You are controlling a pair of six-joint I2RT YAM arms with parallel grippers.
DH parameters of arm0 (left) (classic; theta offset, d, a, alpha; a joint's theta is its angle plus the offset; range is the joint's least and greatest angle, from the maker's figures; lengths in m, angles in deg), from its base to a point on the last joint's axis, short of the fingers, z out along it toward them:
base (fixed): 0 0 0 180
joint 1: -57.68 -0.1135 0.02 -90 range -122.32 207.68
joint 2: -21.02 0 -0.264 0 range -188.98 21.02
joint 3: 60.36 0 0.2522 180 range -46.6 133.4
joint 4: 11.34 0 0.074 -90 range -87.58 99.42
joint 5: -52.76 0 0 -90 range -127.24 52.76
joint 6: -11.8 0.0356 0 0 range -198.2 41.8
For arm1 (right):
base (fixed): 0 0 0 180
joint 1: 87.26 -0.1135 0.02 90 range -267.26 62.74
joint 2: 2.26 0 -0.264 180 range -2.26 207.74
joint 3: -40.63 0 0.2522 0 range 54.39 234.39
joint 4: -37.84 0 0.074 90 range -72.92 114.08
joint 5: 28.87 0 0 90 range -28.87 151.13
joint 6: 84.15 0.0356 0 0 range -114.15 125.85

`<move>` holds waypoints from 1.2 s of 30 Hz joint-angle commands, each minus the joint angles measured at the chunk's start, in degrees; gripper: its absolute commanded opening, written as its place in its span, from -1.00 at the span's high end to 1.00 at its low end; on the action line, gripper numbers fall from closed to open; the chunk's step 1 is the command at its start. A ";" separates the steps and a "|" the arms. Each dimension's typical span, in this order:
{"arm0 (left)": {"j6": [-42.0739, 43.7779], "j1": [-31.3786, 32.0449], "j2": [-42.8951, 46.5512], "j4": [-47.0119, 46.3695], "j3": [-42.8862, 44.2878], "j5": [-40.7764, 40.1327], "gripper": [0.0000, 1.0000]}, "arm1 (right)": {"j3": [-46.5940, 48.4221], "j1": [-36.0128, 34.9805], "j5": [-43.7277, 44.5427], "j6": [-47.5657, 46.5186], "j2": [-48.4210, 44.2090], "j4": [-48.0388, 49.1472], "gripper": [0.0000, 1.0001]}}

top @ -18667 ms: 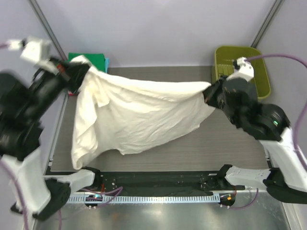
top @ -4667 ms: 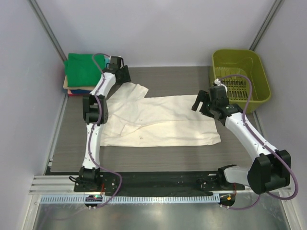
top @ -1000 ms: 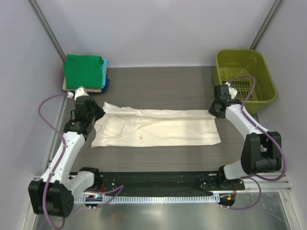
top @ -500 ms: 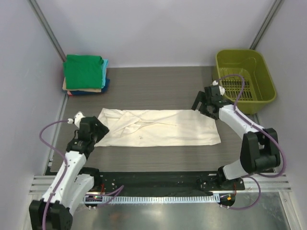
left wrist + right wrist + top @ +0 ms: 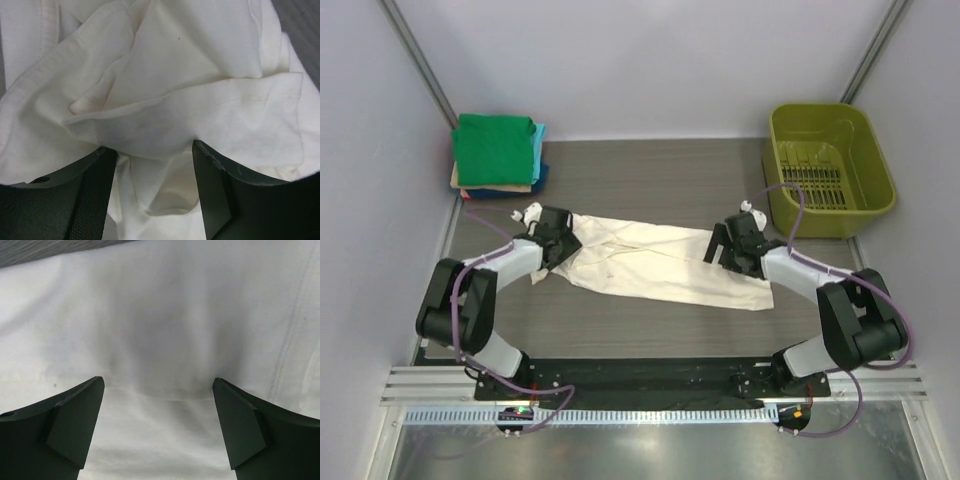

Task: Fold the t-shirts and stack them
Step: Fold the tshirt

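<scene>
A cream t-shirt (image 5: 650,265) lies on the table as a long narrow band, slanting down to the right. My left gripper (image 5: 563,243) sits low over its bunched left end. In the left wrist view that gripper (image 5: 152,150) is partly open, with rumpled folds of the shirt (image 5: 175,85) under and between the fingers. My right gripper (image 5: 720,248) is over the shirt's right part. Seen from the right wrist, it (image 5: 158,382) stands wide open above smooth cloth (image 5: 165,315). A stack of folded t-shirts (image 5: 496,148), green on top, rests at the back left corner.
An olive-green plastic basket (image 5: 875,170) stands at the back right, just beyond the right arm. Bare grey table (image 5: 650,175) runs between the stack and the basket. Metal frame posts rise at both back corners.
Both grippers went from shut to open, the left only partly. The arms moved inward over the shirt's ends. The shirt is narrower and more skewed than a second ago.
</scene>
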 commanded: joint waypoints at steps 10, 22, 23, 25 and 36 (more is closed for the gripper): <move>11.35 4.84 -50.14 13.17 66.15 9.64 -0.30 | -4.02 -45.74 -0.86 31.72 -16.44 -5.73 -0.94; 23.32 6.34 -34.68 22.35 82.17 11.07 -0.69 | 19.66 -34.12 14.02 14.95 -15.65 -24.76 -0.99; 23.24 6.34 -29.43 23.14 77.01 9.50 -0.69 | 20.64 -30.88 13.49 11.80 -13.73 -24.41 -0.99; 22.10 6.25 -23.08 23.15 69.88 9.57 -0.68 | 23.88 -28.58 12.09 9.14 -10.91 -24.14 -0.99; 9.99 15.54 17.79 24.90 13.18 14.49 -0.57 | 5.82 -26.98 0.05 16.50 -17.38 -22.92 -0.99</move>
